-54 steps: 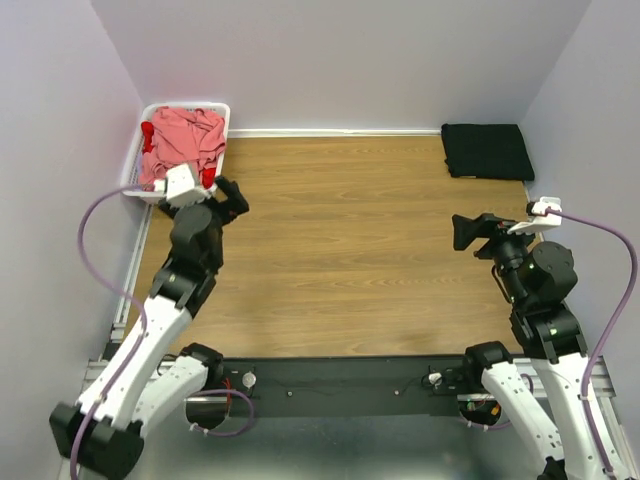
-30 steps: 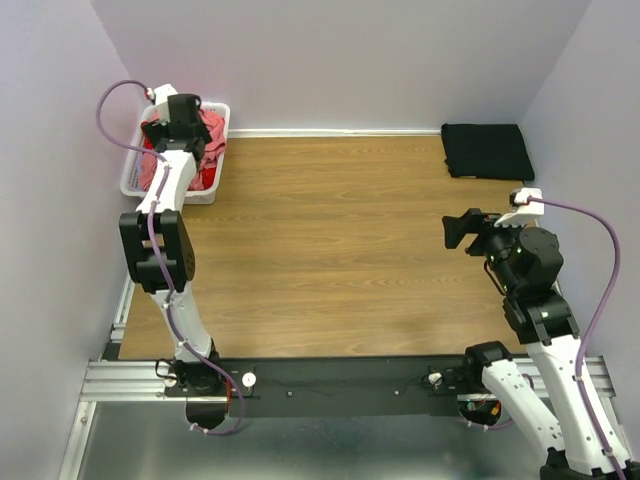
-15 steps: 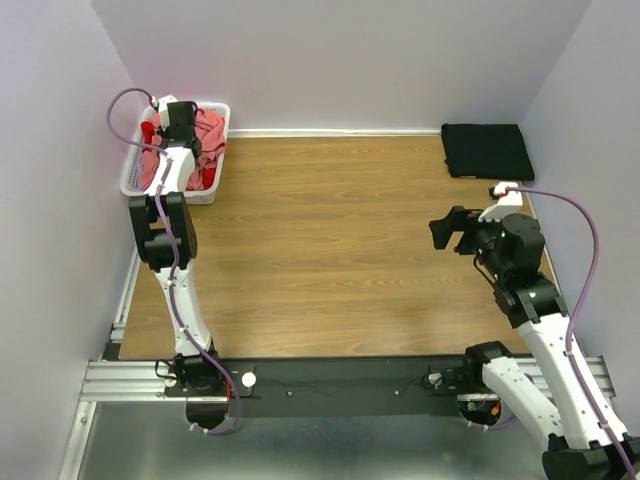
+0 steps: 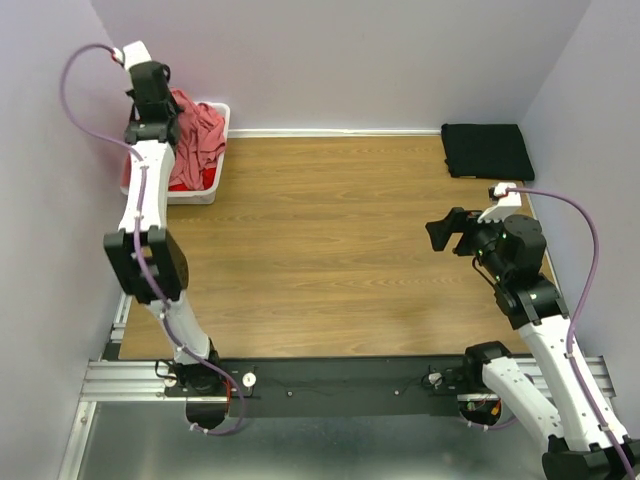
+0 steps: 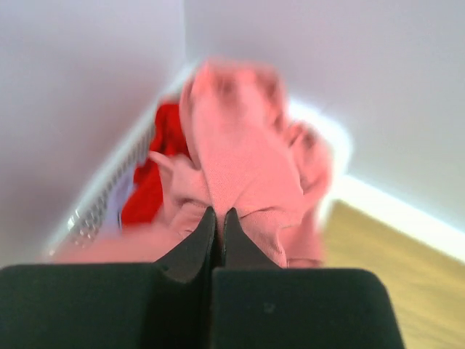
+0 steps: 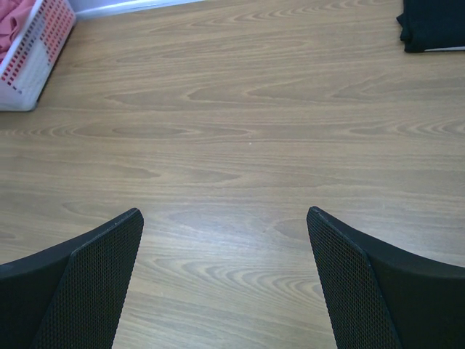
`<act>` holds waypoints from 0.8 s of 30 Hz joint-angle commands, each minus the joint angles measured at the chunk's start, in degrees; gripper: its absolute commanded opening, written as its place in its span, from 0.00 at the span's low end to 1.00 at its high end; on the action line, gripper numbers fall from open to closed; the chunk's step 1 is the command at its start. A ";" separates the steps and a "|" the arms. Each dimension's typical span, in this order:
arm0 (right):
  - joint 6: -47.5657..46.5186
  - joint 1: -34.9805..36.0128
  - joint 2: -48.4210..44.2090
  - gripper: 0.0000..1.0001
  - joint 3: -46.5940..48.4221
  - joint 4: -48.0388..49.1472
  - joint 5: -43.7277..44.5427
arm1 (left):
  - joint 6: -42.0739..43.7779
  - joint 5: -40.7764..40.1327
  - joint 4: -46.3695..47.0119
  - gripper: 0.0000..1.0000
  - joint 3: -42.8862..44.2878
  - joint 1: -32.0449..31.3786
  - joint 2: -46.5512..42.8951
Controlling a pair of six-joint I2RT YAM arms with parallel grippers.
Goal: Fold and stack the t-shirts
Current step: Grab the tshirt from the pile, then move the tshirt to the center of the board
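Left end effector (image 5: 219,212) tight on salmon-pink t-shirt (image 5: 247,160), lengthwise downward

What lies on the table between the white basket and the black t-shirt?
Nothing: in the top view, only bare wooden table separates the basket from the black t-shirt.

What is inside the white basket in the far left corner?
The basket holds a salmon-pink shirt on top and a red shirt partly showing beneath it. A lavender cloth also shows beside the red one.
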 commanded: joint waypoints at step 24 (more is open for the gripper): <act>-0.57 0.31 -0.90 1.00 1.38 -0.55 -4.89 | 1.83 27.64 12.73 0.00 -12.30 -20.01 -38.71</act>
